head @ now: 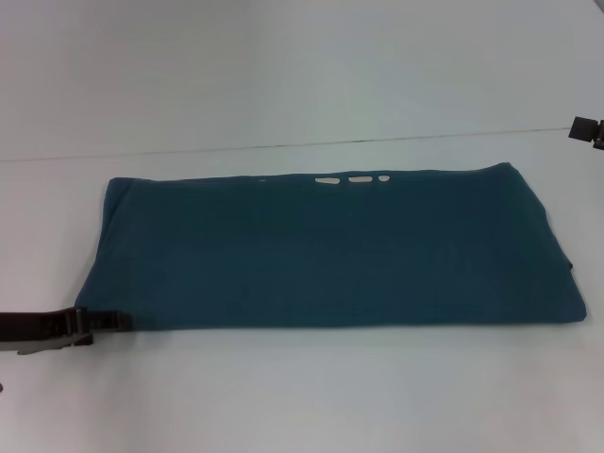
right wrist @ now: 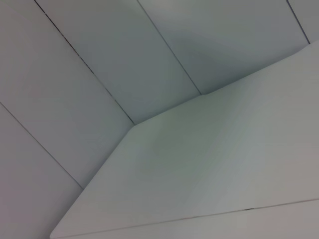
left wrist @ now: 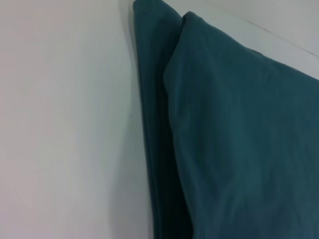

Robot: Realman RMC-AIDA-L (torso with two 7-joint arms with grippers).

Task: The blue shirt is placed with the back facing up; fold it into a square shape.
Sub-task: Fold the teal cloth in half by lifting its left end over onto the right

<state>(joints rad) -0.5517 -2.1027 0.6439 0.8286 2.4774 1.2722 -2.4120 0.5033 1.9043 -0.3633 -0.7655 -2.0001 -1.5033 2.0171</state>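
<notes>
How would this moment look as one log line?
blue shirt: folded wide rectangle, not square | left gripper: at its near-left corner | right gripper: parked far right

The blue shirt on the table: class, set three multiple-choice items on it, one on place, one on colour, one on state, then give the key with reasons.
1. Where is the left gripper?
A. at the shirt's near left corner
B. above the shirt's middle
C. off the table's far side

2. What colour is the blue shirt?
A. pale yellow
B. dark teal-blue
C. red

3. How does the shirt lie?
A. crumpled in a heap
B. hanging off the table
C. folded flat into a wide rectangle

Key: 1 A, its tip meets that corner in the head view. 2 B, plain teal throughout. 3 C, straight edges, layers visible in the left wrist view.
</notes>
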